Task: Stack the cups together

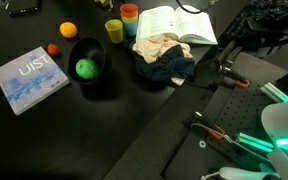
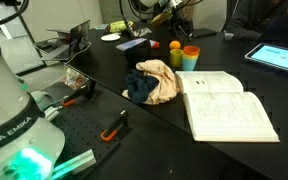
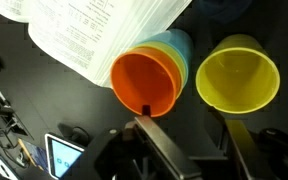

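Wrist view over four cups beside an open book (image 3: 94,30) on a black tabletop (image 1: 54,130). Orange cup (image 3: 146,82) sits nested inside yellow and blue cups (image 3: 179,50), right at the book's page edge. The page overlaps them here, so contact cannot be told. Yellow-green cup (image 3: 237,75) stands alone just beside the stack, on the side away from the book. Claw (image 3: 194,140) is spread and pinches nothing. One finger (image 3: 149,130) hangs at the orange rim.

Likely risks: that finger is close enough to catch the orange rim and tip or drag the nested stack against the book. A pinch on the yellow-green cup's thin wall may slip or flex it. Lowered off-centre, it could strike the orange rim and knock the light stack over. The curling pages may snag a passing cup.

Cups are plain, smooth, glossy plastic: round, tapered tumblers with thin rims, probably light and quick to slide. Pages are printed paper, bowed upward. Tabletop looks flat, dark and matte.
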{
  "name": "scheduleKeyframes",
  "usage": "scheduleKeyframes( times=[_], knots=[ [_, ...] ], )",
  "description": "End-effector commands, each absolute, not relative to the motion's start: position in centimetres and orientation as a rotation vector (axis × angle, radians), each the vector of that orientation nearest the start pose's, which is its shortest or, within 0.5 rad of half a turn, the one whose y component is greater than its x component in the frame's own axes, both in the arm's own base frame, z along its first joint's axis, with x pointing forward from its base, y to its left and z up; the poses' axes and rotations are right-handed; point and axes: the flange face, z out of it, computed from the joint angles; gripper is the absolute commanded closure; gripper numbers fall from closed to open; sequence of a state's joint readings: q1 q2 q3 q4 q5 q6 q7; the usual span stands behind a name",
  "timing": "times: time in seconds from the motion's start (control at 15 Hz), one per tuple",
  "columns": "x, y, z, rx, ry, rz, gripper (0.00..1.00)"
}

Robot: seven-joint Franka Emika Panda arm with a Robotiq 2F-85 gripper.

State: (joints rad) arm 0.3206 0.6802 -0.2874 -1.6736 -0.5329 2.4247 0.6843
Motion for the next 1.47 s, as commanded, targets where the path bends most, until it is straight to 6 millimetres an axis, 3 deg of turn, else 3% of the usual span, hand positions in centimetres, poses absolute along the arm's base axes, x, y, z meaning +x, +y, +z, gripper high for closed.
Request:
scheduleKeyframes(
  times=[0.0,0.13,0.53,0.87,1.4],
  knots=[
    [68.9,4.8,25.8,-3.497,0.295,-0.565,0.08],
    [69.2,5.3,25.9,-3.456,0.254,-0.622,0.0],
    [70.6,4.9,25.6,-3.404,-0.002,-0.641,0.0],
    [71.0,5.0,24.5,-3.379,0.0,-0.532,0.0],
    [71.2,7.1,21.4,-3.346,0.05,-0.429,0.0]
  ],
)
